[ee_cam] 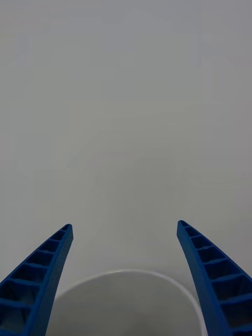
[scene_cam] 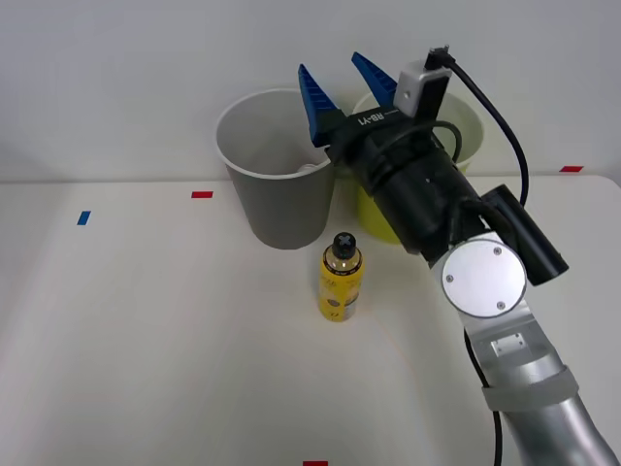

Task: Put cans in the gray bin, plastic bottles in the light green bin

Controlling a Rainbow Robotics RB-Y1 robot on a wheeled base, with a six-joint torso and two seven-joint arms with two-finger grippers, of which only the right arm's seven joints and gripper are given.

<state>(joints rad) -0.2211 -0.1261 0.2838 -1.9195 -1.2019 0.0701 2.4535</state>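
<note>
1. Plainly, the right claw (scene_cam: 333,74) is seen raised above the worktop (scene_cam: 146,340), its two blue ribbed fingers (scene_cam: 312,97) spread wide apart with nothing held between them.
2. The gray bin (scene_cam: 277,184) is found directly beneath and just to the left of the claw; one finger overlaps its right rim in the front view.
3. In the wrist view, a white round rim (ee_cam: 126,275) is seen low between the two spread fingers (ee_cam: 42,273) of the claw (ee_cam: 125,227), with a pale plain wall (ee_cam: 126,105) beyond it; which bin it belongs to cannot be told from that view.
4. The light green bin (scene_cam: 466,131) is placed behind and to the right of the claw, touching or nearly touching the gray bin; most of it is hidden by the black wrist body (scene_cam: 417,189).
5. The yellow bottle (scene_cam: 341,277), with its black screw cap, is seen standing upright on the worktop, nearer the robot than the claw and just in front of the gap between the two bins, apart from both.
6. A pale patch is glimpsed inside the gray bin near its right wall, but what it is cannot be told.
7. A small red tape mark (scene_cam: 202,194) and a blue one (scene_cam: 83,217) are seen on the worktop, well to the left of the claw.
</note>
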